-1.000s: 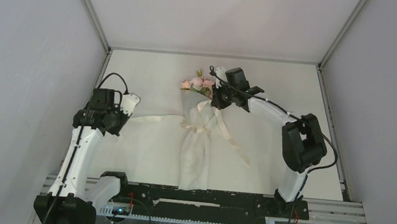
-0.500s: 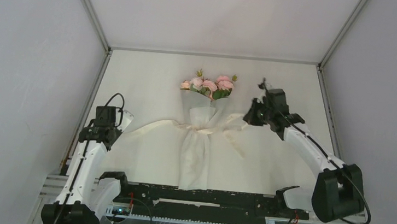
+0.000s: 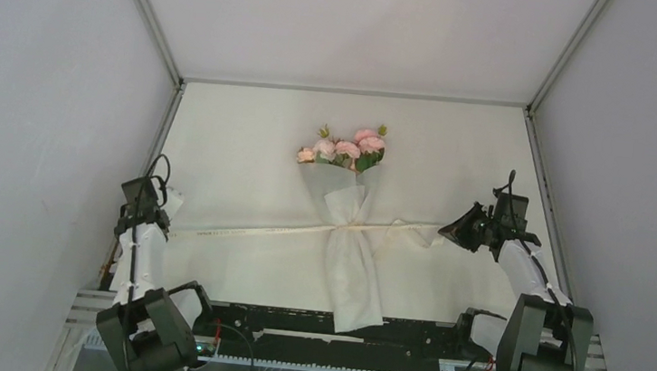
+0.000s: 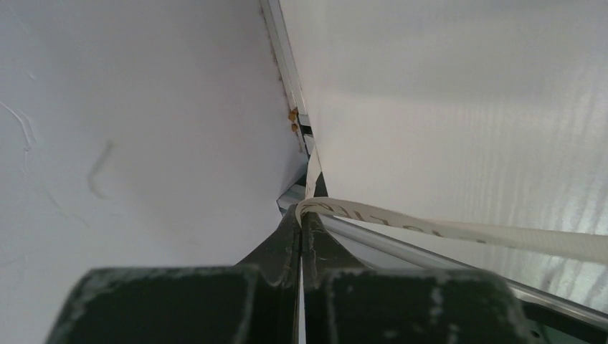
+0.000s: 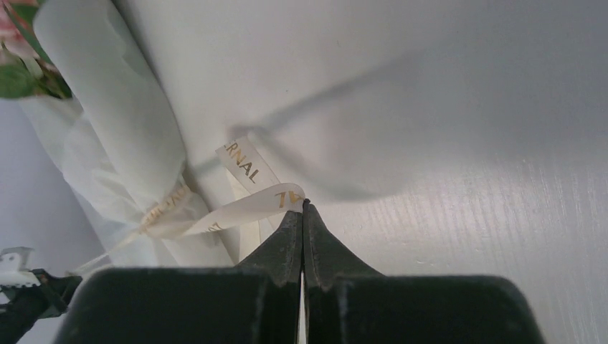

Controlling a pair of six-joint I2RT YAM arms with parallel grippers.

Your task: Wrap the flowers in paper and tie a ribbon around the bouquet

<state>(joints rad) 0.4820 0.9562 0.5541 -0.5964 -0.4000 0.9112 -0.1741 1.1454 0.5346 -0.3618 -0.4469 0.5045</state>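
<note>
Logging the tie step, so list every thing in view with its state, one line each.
flowers, wrapped, blooms poking out of the paper's far end.
paper, rolled round the stems, pinched in at the waist.
ribbon, looped round the paper's waist, stretched taut to both sides.
left gripper, shut on the ribbon's left part.
right gripper, shut on the ribbon near its right end.

A narrow cream fabric ribbon (image 3: 257,228) is stretching taut from side to side over the white desk (image 3: 239,131), barring passage; the pink-flowered bouquet in white paper (image 3: 352,265) is occupying the middle, leaving open surface beyond its far end and on both sides.
</note>
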